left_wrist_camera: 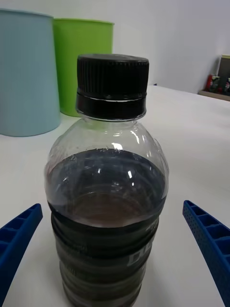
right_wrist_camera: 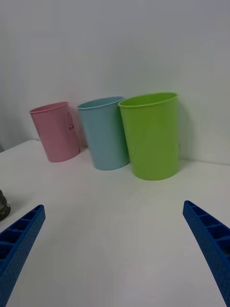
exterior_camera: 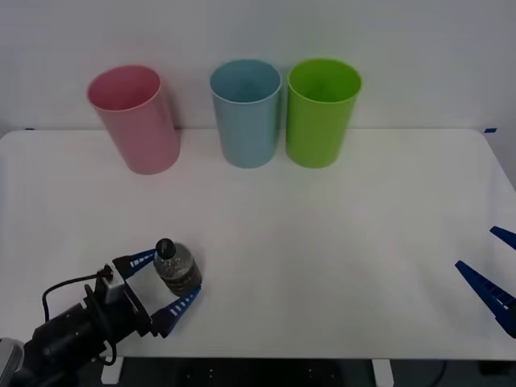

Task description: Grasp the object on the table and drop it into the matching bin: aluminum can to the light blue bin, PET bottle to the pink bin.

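I am straddling the bottle (exterior_camera: pixel 176 269), upright on the desk's (exterior_camera: pixel 339 242) near left, with my left end effector (exterior_camera: pixel 165 284) released. Best closing squarely on its ribbed body, keeping it upright. My right end effector (exterior_camera: pixel 492 274) is waiting released, near right.

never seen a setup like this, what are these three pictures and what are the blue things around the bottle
This is a two-armed robot at a white table. The front view looks down from above its arms; the other two come from cameras on its wrists. The blue ribbed pieces are gripper fingers. The left gripper is open, with a finger on either side of a small PET bottle that stands upright on the table, not yet squeezed. The left wrist view shows that bottle close up, with its black cap and dark liquid. The right gripper waits open at the table's right edge. At the back stand a pink bin, a light blue bin and a green bin.
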Robot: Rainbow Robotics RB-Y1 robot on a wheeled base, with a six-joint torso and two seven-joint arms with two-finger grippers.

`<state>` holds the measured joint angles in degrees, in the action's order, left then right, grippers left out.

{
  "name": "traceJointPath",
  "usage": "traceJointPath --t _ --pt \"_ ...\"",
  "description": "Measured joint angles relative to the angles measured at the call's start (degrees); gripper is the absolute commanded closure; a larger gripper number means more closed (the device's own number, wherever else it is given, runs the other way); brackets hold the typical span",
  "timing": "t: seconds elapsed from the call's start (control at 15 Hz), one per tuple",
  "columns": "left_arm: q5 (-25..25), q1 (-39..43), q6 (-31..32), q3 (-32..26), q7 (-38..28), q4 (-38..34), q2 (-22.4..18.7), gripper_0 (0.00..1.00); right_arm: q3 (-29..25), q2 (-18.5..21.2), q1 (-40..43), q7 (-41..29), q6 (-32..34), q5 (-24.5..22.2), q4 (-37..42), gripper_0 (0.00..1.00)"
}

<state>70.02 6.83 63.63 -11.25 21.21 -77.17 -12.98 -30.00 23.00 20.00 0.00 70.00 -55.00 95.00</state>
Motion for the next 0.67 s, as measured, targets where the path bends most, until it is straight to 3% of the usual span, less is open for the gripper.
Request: traceJointPath --t 0.27,0.4,0.53,0.67 --pt "0.03 -0.8 -0.06 0.35 0.84 1.06 0.16 0.0 0.0 0.0 0.0 0.0 0.0 0.0 0.0 0.0" --pt "0.03 -0.86 -0.18 0.35 0.85 1.06 0.16 0.84 0.0 0.0 0.0 0.0 0.0 0.0 0.0 0.0" --pt "0.03 -0.86 -0.18 0.35 1.12 1.06 0.18 1.0 0.0 0.0 0.0 0.0 0.0 0.0 0.0 0.0" --pt "0.03 -0.84 -0.18 0.43 1.36 1.06 0.17 1.0 0.0 0.0 0.0 0.0 0.0 0.0 0.0 0.0"
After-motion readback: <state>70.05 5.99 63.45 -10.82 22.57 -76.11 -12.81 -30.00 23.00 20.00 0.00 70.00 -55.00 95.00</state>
